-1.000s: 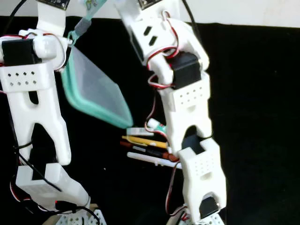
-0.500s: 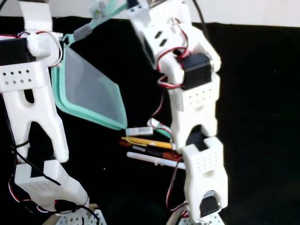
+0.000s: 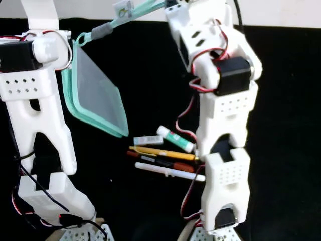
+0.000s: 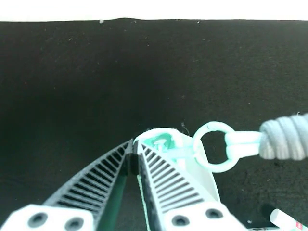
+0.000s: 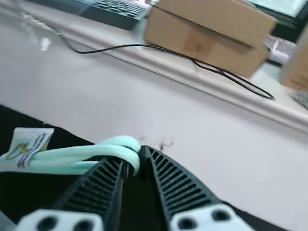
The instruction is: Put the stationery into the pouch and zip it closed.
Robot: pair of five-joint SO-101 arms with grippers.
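left gripper [image 4: 132,156]: clenched on the top corner of the mint mesh pouch [image 3: 95,100], which hangs tilted above the black table [image 3: 286,100] near its far edge | right gripper [image 5: 140,155]: clenched on the pouch's strap loop [image 5: 91,155] | stationery: 3 pens [image 3: 163,159], white-green tube [image 3: 174,139] and small white block [image 3: 148,140] lie together at the table's middle, outside the pouch

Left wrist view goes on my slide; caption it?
Left gripper shut on the mint-green translucent plastic pouch, beside its ring pull.

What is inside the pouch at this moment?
Nothing shows through the translucent pouch; the pens, a white tube and a small white block all lie on the black table beside its lower corner. The corner clamped in the left gripper is covered.
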